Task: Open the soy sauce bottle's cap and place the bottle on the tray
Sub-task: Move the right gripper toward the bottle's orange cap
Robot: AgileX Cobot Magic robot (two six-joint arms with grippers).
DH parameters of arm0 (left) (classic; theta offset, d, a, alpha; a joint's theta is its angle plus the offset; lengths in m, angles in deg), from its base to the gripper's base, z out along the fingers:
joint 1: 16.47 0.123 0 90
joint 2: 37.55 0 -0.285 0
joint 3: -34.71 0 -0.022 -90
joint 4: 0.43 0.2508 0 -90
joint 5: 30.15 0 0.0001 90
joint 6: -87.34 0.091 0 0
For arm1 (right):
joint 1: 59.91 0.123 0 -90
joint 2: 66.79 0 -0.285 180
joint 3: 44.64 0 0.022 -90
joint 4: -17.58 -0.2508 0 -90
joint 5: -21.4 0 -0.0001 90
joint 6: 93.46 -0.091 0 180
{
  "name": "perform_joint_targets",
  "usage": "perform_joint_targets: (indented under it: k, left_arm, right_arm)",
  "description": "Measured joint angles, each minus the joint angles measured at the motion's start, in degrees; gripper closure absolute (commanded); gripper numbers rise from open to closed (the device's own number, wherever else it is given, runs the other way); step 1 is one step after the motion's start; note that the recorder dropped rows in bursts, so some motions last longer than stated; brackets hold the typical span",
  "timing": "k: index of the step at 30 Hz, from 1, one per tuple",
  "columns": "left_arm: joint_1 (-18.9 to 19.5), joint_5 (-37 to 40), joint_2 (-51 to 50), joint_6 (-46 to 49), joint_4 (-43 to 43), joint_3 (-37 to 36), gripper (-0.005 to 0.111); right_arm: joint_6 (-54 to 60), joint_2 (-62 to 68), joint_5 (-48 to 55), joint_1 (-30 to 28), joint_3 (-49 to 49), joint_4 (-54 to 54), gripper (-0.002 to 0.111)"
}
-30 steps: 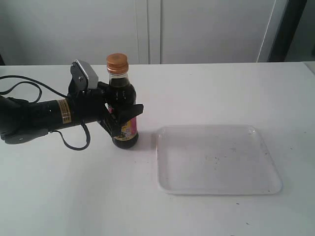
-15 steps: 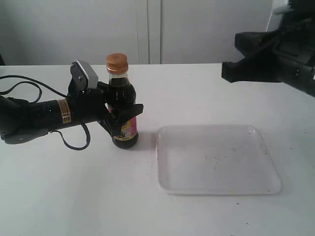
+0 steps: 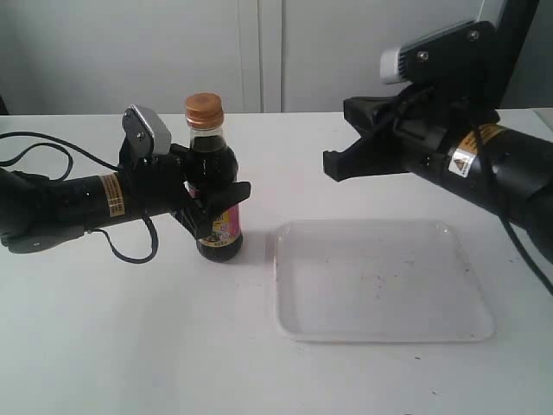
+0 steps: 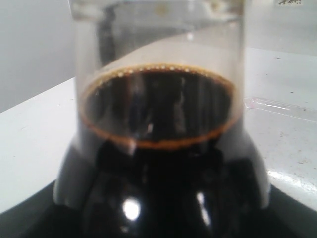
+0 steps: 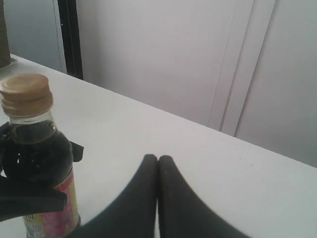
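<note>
The soy sauce bottle [image 3: 214, 186] stands upright on the white table, left of the tray [image 3: 380, 294]. Its orange-copper cap [image 3: 205, 107] is closed on the neck. My left gripper [image 3: 213, 206] is shut around the bottle's body from the left. In the left wrist view the dark bottle [image 4: 158, 158] fills the picture. My right gripper [image 3: 332, 165] hovers above the table right of the bottle, level with its shoulder and apart from it. Its fingers are pressed together with nothing between them [image 5: 158, 159]. The right wrist view shows the bottle [image 5: 37, 163] and cap [image 5: 26, 94].
The tray lies flat with a few dark specks on it, and its rim [image 4: 277, 105] shows in the left wrist view. A black cable [image 3: 52, 147] trails behind the left arm. White wall panels stand behind the table's far edge.
My right arm has come in from the upper right and moved left and down towards the bottle. The left gripper and the bottle have not moved.
</note>
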Motion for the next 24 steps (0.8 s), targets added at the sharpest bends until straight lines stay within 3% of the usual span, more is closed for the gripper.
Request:
perform_joint_targets:
  k: [12,24]
  left_arm:
    - [0.0,0.0,0.0,0.0,-0.1,0.0,0.107]
    - [0.0,0.0,0.0,0.0,-0.2,0.0,0.107]
  right_arm:
    - [18.2,7.3,-1.5,0.3,0.0,-9.7,0.108]
    - [35.3,8.6,0.6,1.4,3.1,-12.5,0.108]
